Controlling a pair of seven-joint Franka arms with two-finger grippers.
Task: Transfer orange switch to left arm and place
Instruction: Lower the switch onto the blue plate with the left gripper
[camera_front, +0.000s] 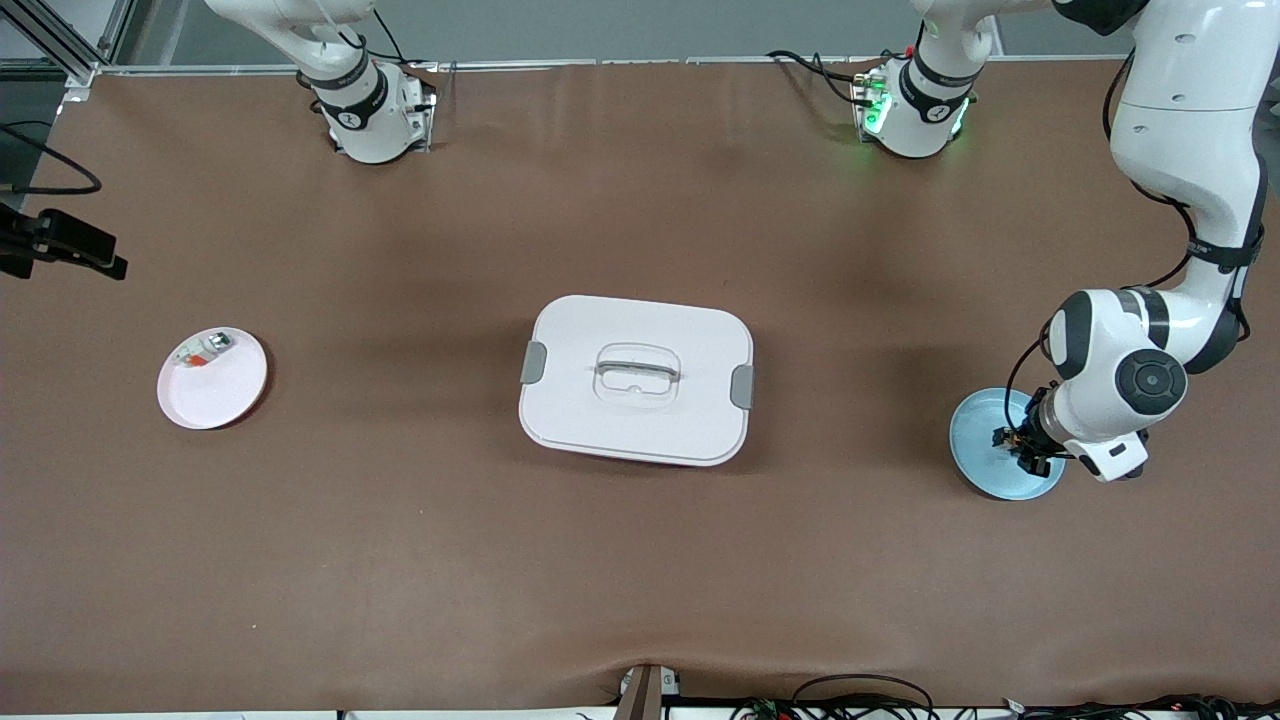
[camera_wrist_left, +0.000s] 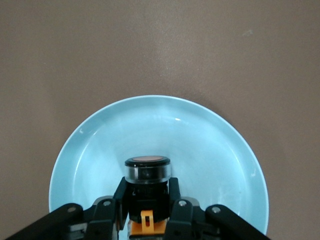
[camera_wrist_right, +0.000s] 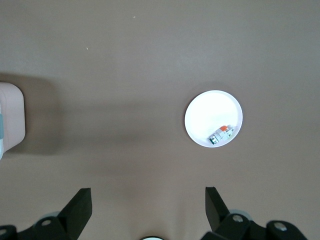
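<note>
The orange switch (camera_wrist_left: 147, 172), black with a round orange cap, stands between the fingers of my left gripper (camera_wrist_left: 147, 202), which is shut on it. They are at the light-blue plate (camera_wrist_left: 210, 150) at the left arm's end of the table, where the gripper (camera_front: 1025, 452) hides most of the switch in the front view. I cannot tell whether the switch rests on the plate. The white box (camera_front: 690, 335) sits mid-table. My right gripper (camera_wrist_right: 147, 197) is open and empty, high over the table, at the left edge of the front view.
A pink plate (camera_front: 215, 395) at the right arm's end holds a whitish-clear part (camera_front: 205, 350) with a red-orange bit; both show in the right wrist view, the plate (camera_wrist_right: 210, 112) and the part (camera_wrist_right: 220, 135). A corner of the box (camera_wrist_right: 10, 120) shows there too.
</note>
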